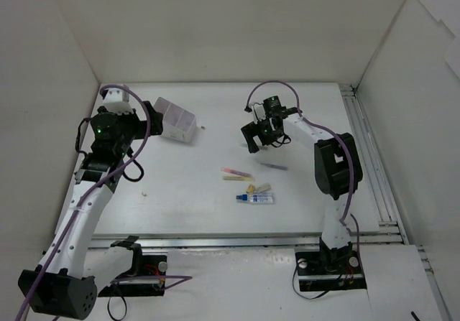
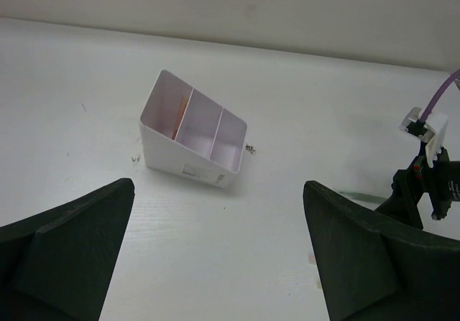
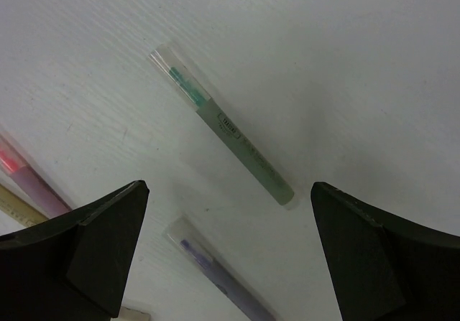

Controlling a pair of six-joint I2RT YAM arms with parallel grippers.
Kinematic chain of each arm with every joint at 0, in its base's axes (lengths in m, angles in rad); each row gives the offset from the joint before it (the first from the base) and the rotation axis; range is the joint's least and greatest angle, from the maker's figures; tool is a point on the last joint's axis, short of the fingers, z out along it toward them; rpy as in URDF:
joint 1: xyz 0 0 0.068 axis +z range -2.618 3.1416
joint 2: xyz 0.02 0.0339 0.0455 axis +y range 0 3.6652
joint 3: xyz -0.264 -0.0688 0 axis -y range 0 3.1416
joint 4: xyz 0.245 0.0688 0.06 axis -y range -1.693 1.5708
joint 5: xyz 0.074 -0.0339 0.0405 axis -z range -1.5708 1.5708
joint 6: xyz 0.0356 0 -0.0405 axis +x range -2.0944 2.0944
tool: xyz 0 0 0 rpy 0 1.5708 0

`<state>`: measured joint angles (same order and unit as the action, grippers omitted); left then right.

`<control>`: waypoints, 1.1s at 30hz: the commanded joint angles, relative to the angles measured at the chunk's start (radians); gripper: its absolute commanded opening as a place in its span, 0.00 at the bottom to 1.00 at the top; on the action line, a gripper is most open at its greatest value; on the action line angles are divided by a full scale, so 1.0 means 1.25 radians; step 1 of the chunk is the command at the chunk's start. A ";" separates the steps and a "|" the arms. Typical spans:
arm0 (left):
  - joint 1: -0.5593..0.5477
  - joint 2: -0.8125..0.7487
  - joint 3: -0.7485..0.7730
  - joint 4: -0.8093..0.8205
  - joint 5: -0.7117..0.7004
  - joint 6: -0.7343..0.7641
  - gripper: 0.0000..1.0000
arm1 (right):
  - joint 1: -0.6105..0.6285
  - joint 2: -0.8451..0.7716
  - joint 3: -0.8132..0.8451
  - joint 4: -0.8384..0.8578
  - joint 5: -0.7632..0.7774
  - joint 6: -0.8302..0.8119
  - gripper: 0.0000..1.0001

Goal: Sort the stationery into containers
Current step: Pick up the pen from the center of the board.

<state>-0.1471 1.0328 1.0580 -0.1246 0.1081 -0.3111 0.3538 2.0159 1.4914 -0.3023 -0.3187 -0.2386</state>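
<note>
Right gripper (image 3: 228,192) jaws wide apart, hovering over green pen (image 3: 223,138), which lies diagonally at centre frame. Pen likely light, stiff, slick plastic, prone to rolling. Best pinched mid-barrel, across its width.

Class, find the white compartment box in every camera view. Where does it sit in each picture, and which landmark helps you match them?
Top external: the white box sits upper left.
Left wrist: the box is upper centre-left, with three compartments showing.
Right wrist: not in it.
Shared landmark: the right hand, near the centre of the top view and at the right edge of the left wrist view.
</note>
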 commanded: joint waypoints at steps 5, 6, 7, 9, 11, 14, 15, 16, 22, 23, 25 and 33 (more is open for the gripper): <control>0.000 -0.102 -0.084 0.013 -0.019 -0.038 1.00 | -0.004 0.048 0.091 -0.061 0.016 0.024 0.92; 0.000 -0.110 -0.087 0.003 -0.019 -0.040 1.00 | -0.004 0.048 0.089 -0.062 0.018 0.028 0.91; 0.000 -0.112 -0.087 -0.003 -0.023 -0.042 1.00 | -0.006 0.053 0.089 -0.066 0.027 0.033 0.90; 0.000 -0.119 -0.088 -0.011 -0.030 -0.044 1.00 | -0.006 0.059 0.092 -0.076 0.038 0.044 0.86; 0.000 -0.126 -0.093 -0.012 -0.039 -0.046 1.00 | -0.002 0.072 0.102 -0.098 0.054 0.047 0.82; 0.000 -0.139 -0.104 -0.005 -0.052 -0.044 1.00 | 0.011 0.095 0.114 -0.118 0.109 0.052 0.79; 0.000 -0.143 -0.115 0.001 -0.049 -0.040 1.00 | 0.014 0.103 0.121 -0.124 0.121 0.053 0.79; 0.000 -0.145 -0.119 0.003 -0.048 -0.037 1.00 | 0.020 0.115 0.136 -0.138 0.125 0.046 0.79; 0.000 -0.151 -0.125 -0.025 -0.073 -0.035 1.00 | 0.058 0.165 0.198 -0.184 0.175 0.024 0.78; 0.000 -0.156 -0.126 -0.027 -0.077 -0.035 1.00 | 0.062 0.170 0.201 -0.188 0.184 0.023 0.73; 0.000 -0.162 -0.131 -0.030 -0.079 -0.032 1.00 | 0.073 0.173 0.205 -0.191 0.192 0.015 0.65; 0.000 -0.182 -0.137 -0.034 -0.082 -0.038 1.00 | 0.083 0.142 0.162 -0.190 0.173 0.002 0.09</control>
<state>-0.1471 0.8120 0.8730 -0.1982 0.0170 -0.3531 0.4660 2.2204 1.7248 -0.4908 -0.1123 -0.2150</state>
